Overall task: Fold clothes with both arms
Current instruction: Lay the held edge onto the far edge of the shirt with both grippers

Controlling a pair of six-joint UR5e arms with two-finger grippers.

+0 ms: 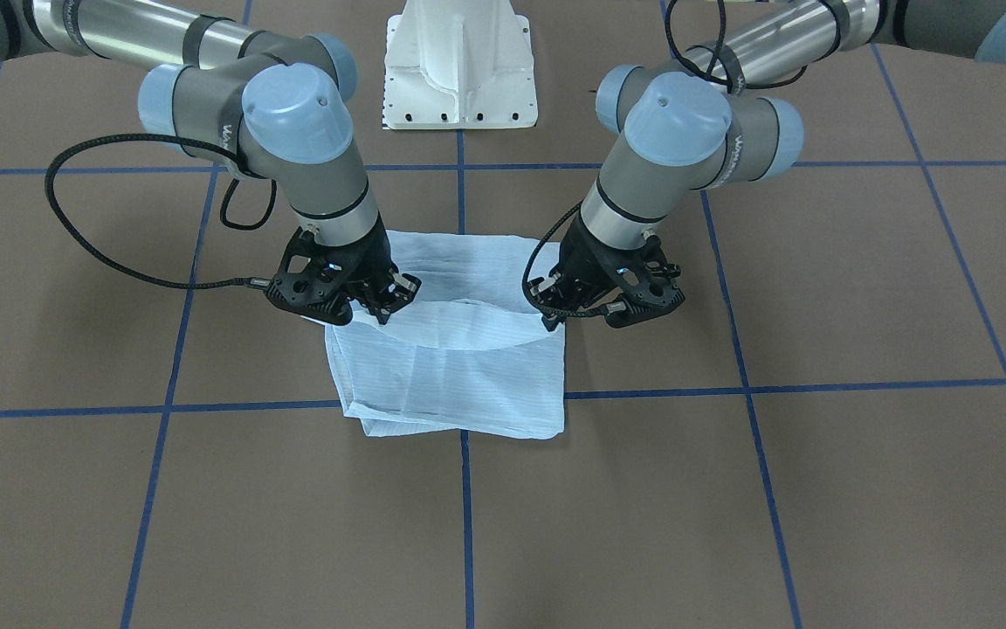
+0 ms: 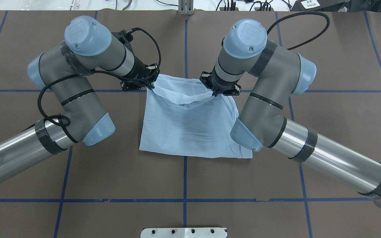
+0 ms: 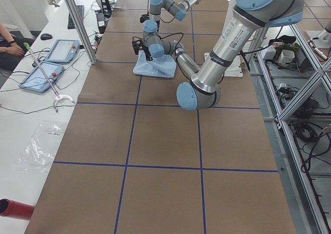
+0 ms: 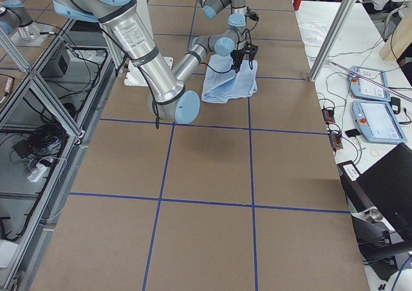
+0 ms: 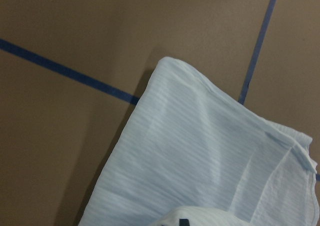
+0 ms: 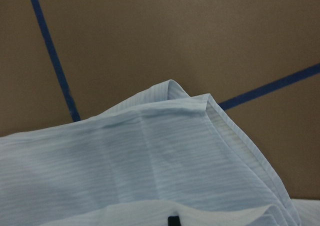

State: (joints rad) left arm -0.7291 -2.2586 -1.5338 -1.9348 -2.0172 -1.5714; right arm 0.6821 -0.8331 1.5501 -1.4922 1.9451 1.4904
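Observation:
The pale blue striped shirt lies folded into a rough rectangle on the brown table, and its far edge is lifted off the surface. My left gripper is shut on the far left corner of that edge, on the right in the front-facing view. My right gripper is shut on the far right part of the edge, on the left in the front-facing view. Between the two grippers the raised edge sags in a curve over the shirt. Both wrist views look down on the cloth from close above.
The white pedestal base stands at the robot's side of the table, behind the shirt. Blue tape lines divide the brown table into squares. In the exterior left view a side bench holds tablets, and a person's hand rests there.

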